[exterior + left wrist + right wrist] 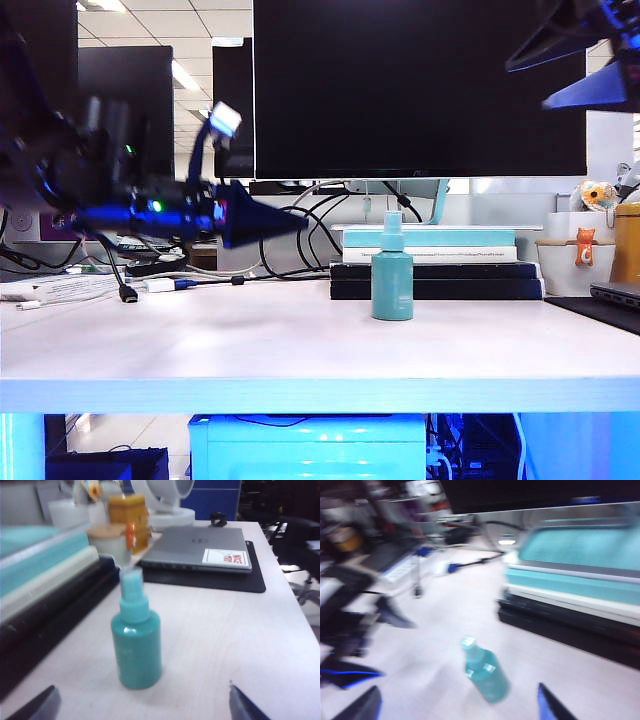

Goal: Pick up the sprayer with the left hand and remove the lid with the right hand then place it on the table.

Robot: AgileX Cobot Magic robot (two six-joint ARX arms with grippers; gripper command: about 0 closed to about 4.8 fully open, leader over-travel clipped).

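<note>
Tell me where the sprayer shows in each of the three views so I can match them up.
Exterior view: sprayer stands upright right of centre on the table, before the stacked books.
Left wrist view: sprayer at centre-left, ahead of the open fingers.
Right wrist view: sprayer low in centre, blurred.
Shared landmark: the stacked books.

**Both arms in the air, claws spread wide**

The left arm reaches in level from the left of the exterior view, its body blurred, a green light glowing on the wrist and a cable looping above it. The left claw (285, 222) points toward the middle of the scene, well above the table; in its own wrist view the two pointed black fingers (37, 707) stand far apart with nothing between them. The right claw (570, 70) hangs high at the upper right, fingers (360, 707) parted and empty, touching nothing.
</note>
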